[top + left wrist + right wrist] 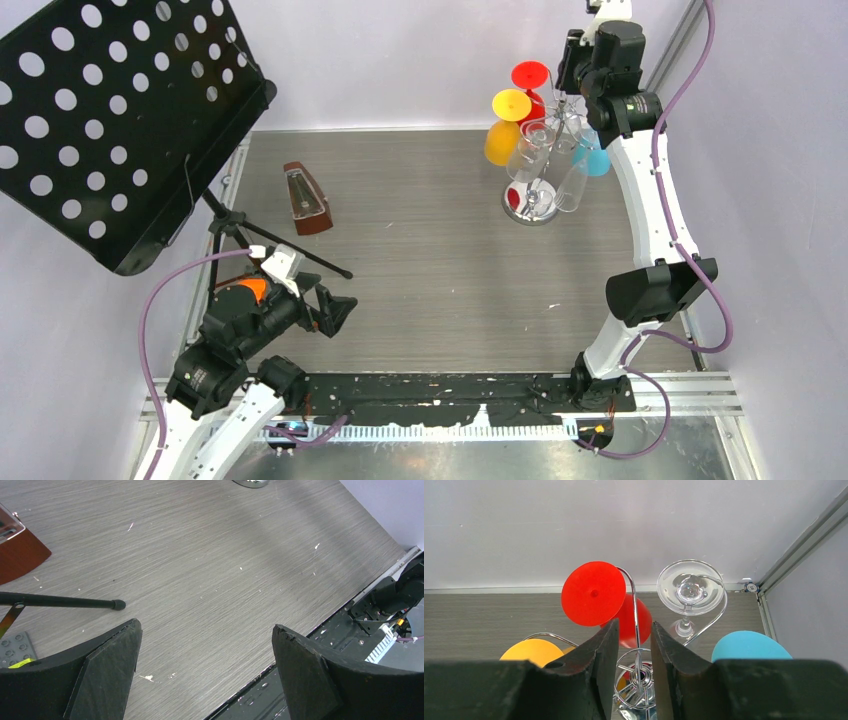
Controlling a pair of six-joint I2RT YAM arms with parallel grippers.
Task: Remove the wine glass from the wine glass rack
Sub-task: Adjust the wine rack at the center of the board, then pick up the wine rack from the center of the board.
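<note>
The chrome wine glass rack point(546, 140) stands at the back right on its mirrored base point(528, 204). Wine glasses hang upside down on it: red point(530, 76), yellow point(511, 104), blue point(593, 160) and clear point(530, 155). My right gripper point(574, 72) hovers over the rack's top. In the right wrist view its jaws point(634, 627) stand slightly apart on either side of a chrome wire arm point(636, 607), without touching it. The red glass's foot point(593, 593) is just ahead on the left and a clear glass point(690, 587) on the right. My left gripper point(335, 310) point(206, 630) is wide open and empty over the near left table.
A black perforated music stand point(110, 120) fills the back left, and one of its legs point(60, 601) lies across the table. A brown metronome point(307, 199) stands in the middle left. The wall and a metal rail point(804, 540) run close behind the rack.
</note>
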